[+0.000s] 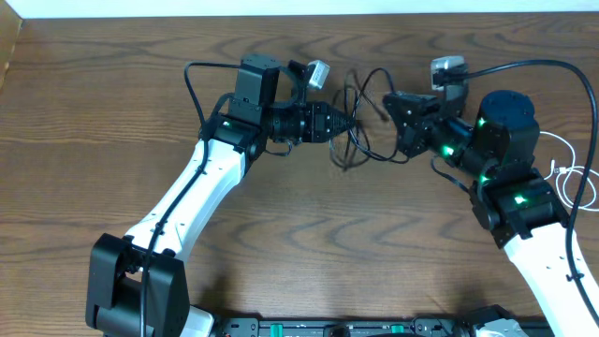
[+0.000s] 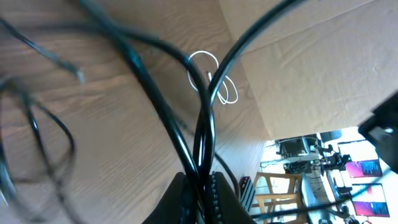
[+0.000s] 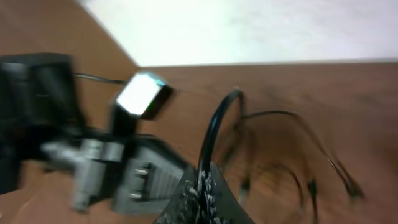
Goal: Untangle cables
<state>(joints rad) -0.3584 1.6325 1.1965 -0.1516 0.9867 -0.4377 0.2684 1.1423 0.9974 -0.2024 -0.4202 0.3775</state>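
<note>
The black cable hangs in a tangle of loops above the wooden table, between my two grippers. My left gripper points right and is shut on black cable strands, which run up from its jaws. My right gripper points left and is shut on another part of the black cable, pinched between its fingertips. The white cable lies apart in loose loops at the table's right edge. It also shows in the left wrist view.
The two arms face each other closely at the table's far middle. The left arm's wrist fills the left of the right wrist view. A cardboard surface stands past the table's right edge. A white wall runs behind the far edge.
</note>
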